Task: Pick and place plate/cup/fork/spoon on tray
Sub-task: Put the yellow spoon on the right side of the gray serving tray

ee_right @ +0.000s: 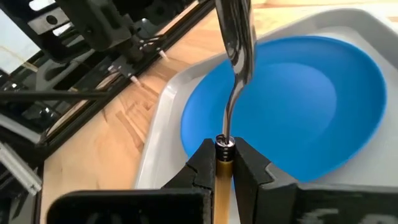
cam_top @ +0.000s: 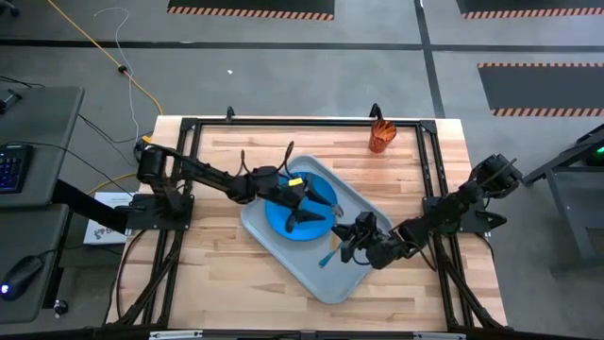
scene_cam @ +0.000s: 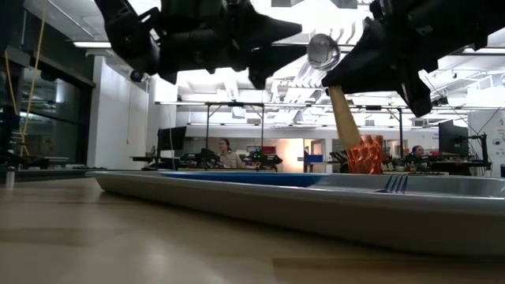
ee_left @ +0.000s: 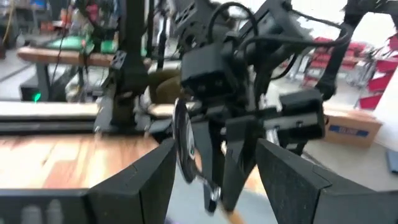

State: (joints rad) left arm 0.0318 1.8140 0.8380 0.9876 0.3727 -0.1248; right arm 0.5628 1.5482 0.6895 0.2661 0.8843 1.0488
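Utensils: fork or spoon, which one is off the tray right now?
The spoon, orange handle, is held up over the blue plate by the right gripper. The teal-handled fork lies flat on the tray.

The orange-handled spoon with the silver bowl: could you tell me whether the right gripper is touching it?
Touching. In the right wrist view, the right gripper has its dark fingers clamped on the spoon at its handle, above the flat blue plate.

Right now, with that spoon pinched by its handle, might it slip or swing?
Likely stiff: the spoon stands straight out from the right gripper. Its narrow handle, pinched near one end, could pivot. The smooth metal bowl probably makes it end-heavy.
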